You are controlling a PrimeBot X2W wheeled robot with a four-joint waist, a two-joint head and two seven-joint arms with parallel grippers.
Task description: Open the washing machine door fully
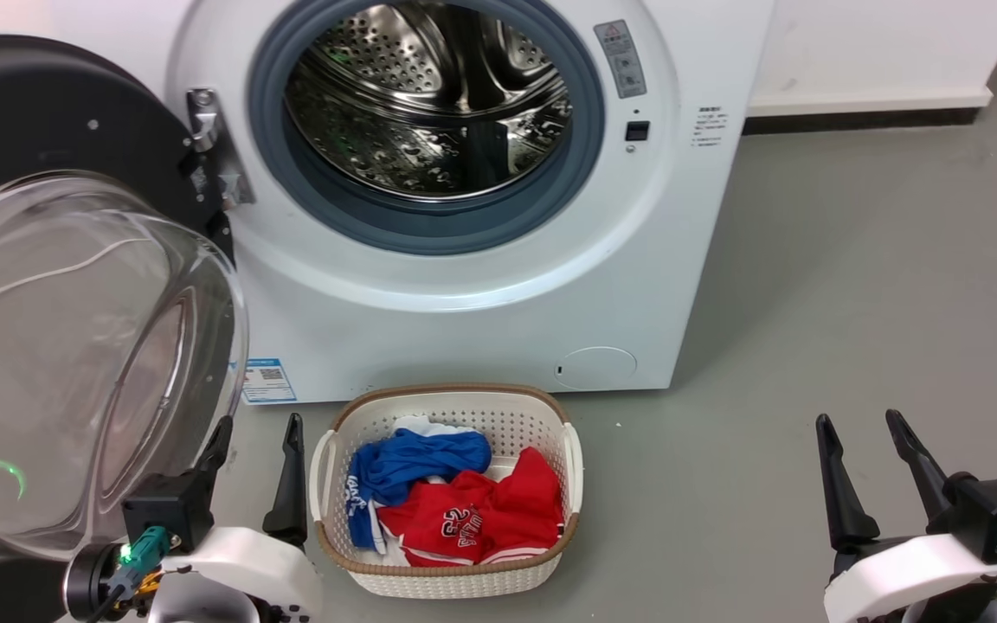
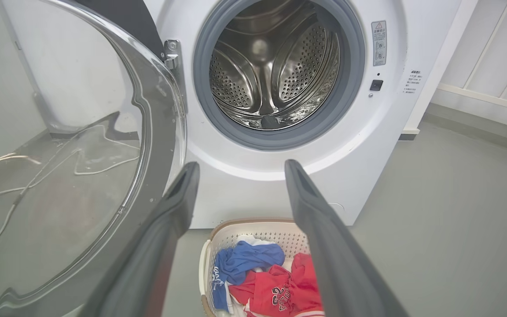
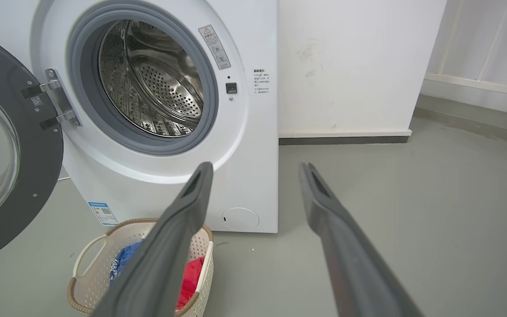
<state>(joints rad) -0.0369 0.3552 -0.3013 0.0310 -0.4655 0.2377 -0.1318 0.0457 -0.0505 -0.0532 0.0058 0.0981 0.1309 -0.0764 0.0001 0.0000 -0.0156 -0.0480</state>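
Washing machine door (image 1: 74, 329) swung wide at head-view left, drum (image 1: 429, 95) exposed; task looks done or nearly. Left hand (image 1: 258, 428) just beside door, right hand (image 1: 858, 420) well apart, both spread wide, empty.

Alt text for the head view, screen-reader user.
The washing machine door stands swung open at left, its clear glass bowl facing the camera, exposing the empty steel drum. A white basket of blue and red clothes sits on the floor before the machine. The left gripper and right gripper are open and empty, low in frame.
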